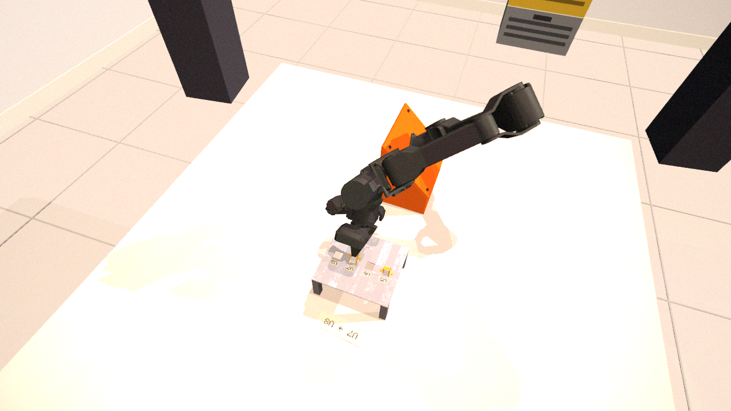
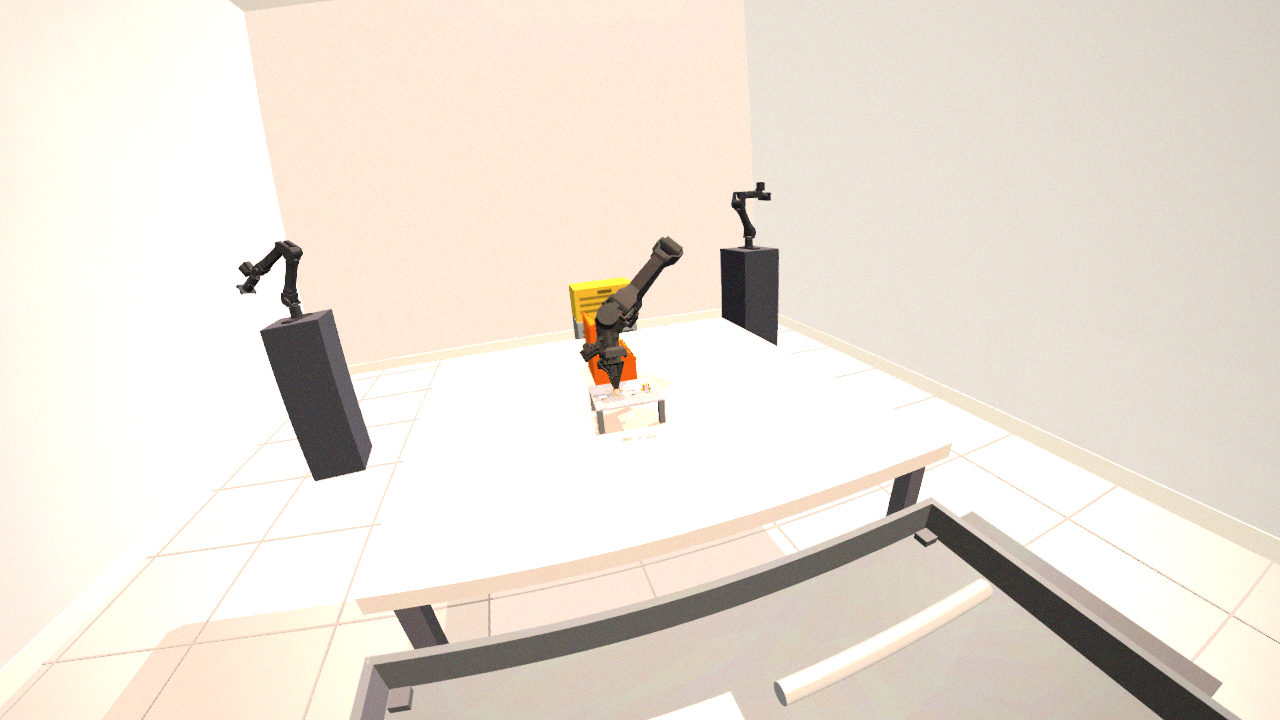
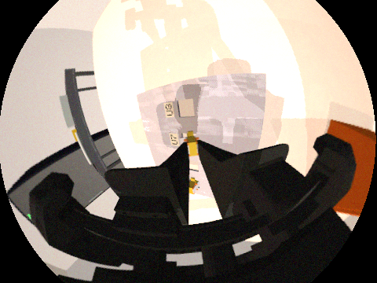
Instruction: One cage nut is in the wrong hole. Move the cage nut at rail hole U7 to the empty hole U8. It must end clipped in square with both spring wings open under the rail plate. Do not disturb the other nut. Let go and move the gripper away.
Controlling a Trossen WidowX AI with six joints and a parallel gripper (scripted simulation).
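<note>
— How is the gripper (image 1: 354, 252) (image 2: 615, 385) (image 3: 192, 142) set?
— It is closed down to a narrow gap, and a yellow nut (image 1: 353, 260) (image 2: 616, 392) (image 3: 192, 148) is pinched between its tips.

— Where is that nut found?
— At the U7 spot of the plate (image 1: 352, 287) (image 2: 631, 401) (image 3: 251, 94), right under the tool, with the U7 label (image 1: 350, 268) (image 3: 173, 139) just beside it. Whether it is seated or slightly lifted cannot be told; its wings under the plate are hidden.

— And the U8 hole (image 1: 337, 254) (image 3: 186, 108)?
— It is left unfilled, near the fingertips and just past them in the wrist view. The U8 label (image 1: 333, 262) (image 3: 169, 109) is seen next to it.

— What about the other nut (image 1: 386, 270) (image 2: 645, 388) (image 3: 193, 185)?
— It is seen at U5, apart from the tool, on the opposite side from U8. The U6 hole (image 1: 370, 265) is left between the two nuts. An orange block (image 1: 404, 205) (image 2: 619, 368) (image 3: 353, 169) is placed behind the plate, under the raised arm in the top view.
</note>
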